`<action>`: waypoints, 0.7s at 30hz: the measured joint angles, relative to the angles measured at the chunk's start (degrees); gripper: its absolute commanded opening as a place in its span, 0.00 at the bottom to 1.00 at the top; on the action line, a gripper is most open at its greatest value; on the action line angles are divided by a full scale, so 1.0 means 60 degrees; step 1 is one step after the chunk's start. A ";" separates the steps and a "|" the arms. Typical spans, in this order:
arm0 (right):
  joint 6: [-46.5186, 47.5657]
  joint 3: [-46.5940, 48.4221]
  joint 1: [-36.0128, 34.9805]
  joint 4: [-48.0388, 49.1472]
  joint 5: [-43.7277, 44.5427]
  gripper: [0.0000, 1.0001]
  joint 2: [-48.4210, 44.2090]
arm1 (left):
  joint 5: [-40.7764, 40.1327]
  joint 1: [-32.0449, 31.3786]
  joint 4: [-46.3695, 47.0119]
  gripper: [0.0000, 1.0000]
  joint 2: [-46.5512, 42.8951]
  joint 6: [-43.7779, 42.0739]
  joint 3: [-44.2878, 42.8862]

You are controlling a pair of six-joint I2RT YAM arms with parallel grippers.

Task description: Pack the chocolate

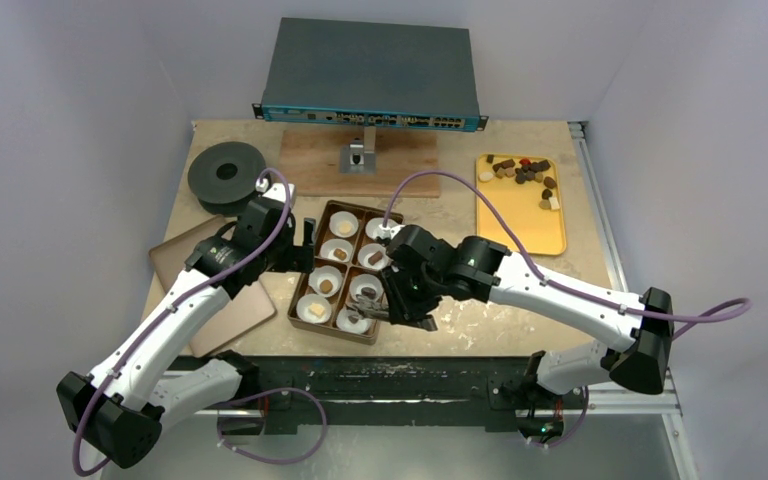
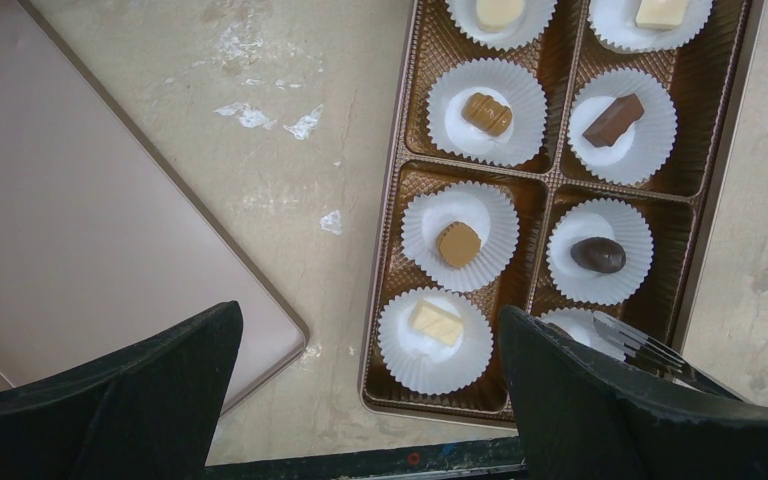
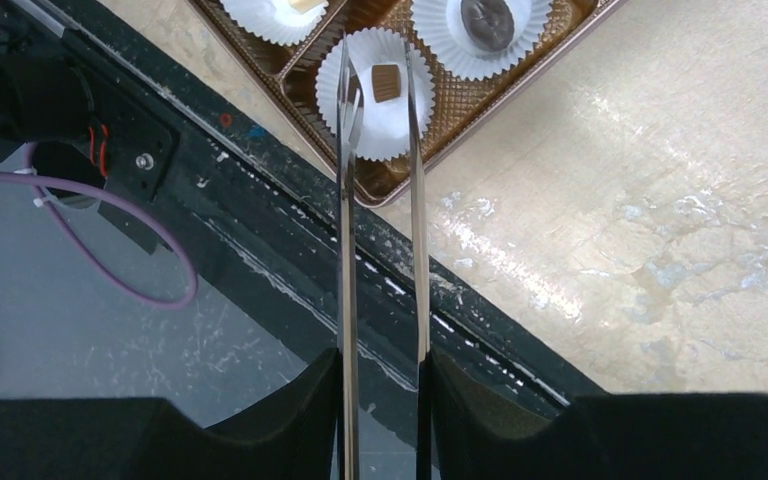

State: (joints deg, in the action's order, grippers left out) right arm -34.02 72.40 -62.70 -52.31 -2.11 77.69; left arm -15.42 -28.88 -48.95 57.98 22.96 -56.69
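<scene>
At far left, note one tan lid [image 2: 80, 220] laid flat on the counter [image 2: 290, 180], leaving the box [image 2: 392, 200] open for loading. Find the left hand [image 2: 370, 318] hovering above the box's near-left end, fingers wide apart and empty, probably on standby. Count four compartments, eight paper cups [image 2: 482, 210], one chocolate [image 3: 387, 82] in each. See the right hand [image 3: 385, 372] clamped on one pair of tweezers [image 3: 345, 250], chosen for small candy, tips either side of the tan piece. At far right, count one yellow tray [image 1: 550, 235] with over ten spare pieces.
</scene>
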 measured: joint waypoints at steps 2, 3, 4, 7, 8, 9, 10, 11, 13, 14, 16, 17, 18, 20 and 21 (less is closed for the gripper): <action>-0.0055 0.0073 0.0000 -0.0131 0.0051 0.41 -0.0007 | -0.0004 0.0000 0.0000 1.00 0.0000 0.0000 0.0000; -0.0084 0.0138 0.0004 -0.0178 0.0168 0.41 -0.0018 | -0.0004 0.0000 0.0000 1.00 0.0000 0.0000 0.0000; -0.0091 0.0200 0.0022 -0.0197 0.0244 0.41 -0.0036 | -0.0007 0.0000 0.0000 1.00 0.0000 0.0000 0.0000; -0.0109 0.0452 0.0291 -0.0357 0.0466 0.41 -0.0171 | -0.0055 0.0000 0.0000 1.00 0.0000 0.0004 0.0000; -0.0117 0.0481 0.0492 -0.0372 0.0503 0.41 -0.0277 | -0.0073 0.0000 0.0000 1.00 0.0000 0.0004 0.0000; -0.0127 0.0481 0.0750 -0.0386 0.0539 0.41 -0.0408 | -0.0091 0.0000 0.0000 1.00 0.0000 0.0004 0.0000; -0.0131 0.0481 0.0998 -0.0419 0.0590 0.41 -0.0532 | -0.0117 0.0000 0.0000 1.00 -0.0004 0.0004 0.0000; -0.0138 0.0481 0.1330 -0.0452 0.0678 0.41 -0.0685 | -0.0142 0.0000 0.0000 1.00 -0.0004 0.0004 0.0000; -0.0146 0.0481 0.2014 -0.0499 0.0801 0.42 -0.1005 | -0.0186 0.0000 0.0000 1.00 -0.0007 0.0004 0.0000; -0.0146 0.0474 0.2280 -0.0503 0.0896 0.42 -0.1133 | -0.0215 0.0000 0.0000 1.00 -0.0011 0.0007 0.0000; -0.0149 0.0361 0.2892 -0.0452 0.1071 0.42 -0.1450 | -0.0291 0.0000 0.0000 1.00 -0.0018 0.0007 0.0000; -0.0149 0.0251 0.3140 -0.0408 0.1177 0.43 -0.1577 | -0.0328 0.0000 0.0000 1.00 -0.0022 0.0015 0.0000; -0.0153 0.0120 0.3330 -0.0328 0.1228 0.43 -0.1665 | -0.0379 0.0000 -0.0004 1.00 -0.0022 0.0044 0.0000; -0.0168 -0.0306 0.3752 -0.0069 0.1424 0.42 -0.1778 | -0.0539 0.0000 -0.0029 1.00 -0.0022 0.0102 0.0000; -0.0186 -0.0477 0.3894 0.0040 0.1497 0.43 -0.1767 | -0.0597 0.0000 -0.0051 1.00 -0.0018 0.0120 0.0000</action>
State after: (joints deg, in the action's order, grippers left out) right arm -35.14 69.54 -39.33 -52.07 6.87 67.09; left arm -19.00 -28.88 -49.25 57.87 23.68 -56.69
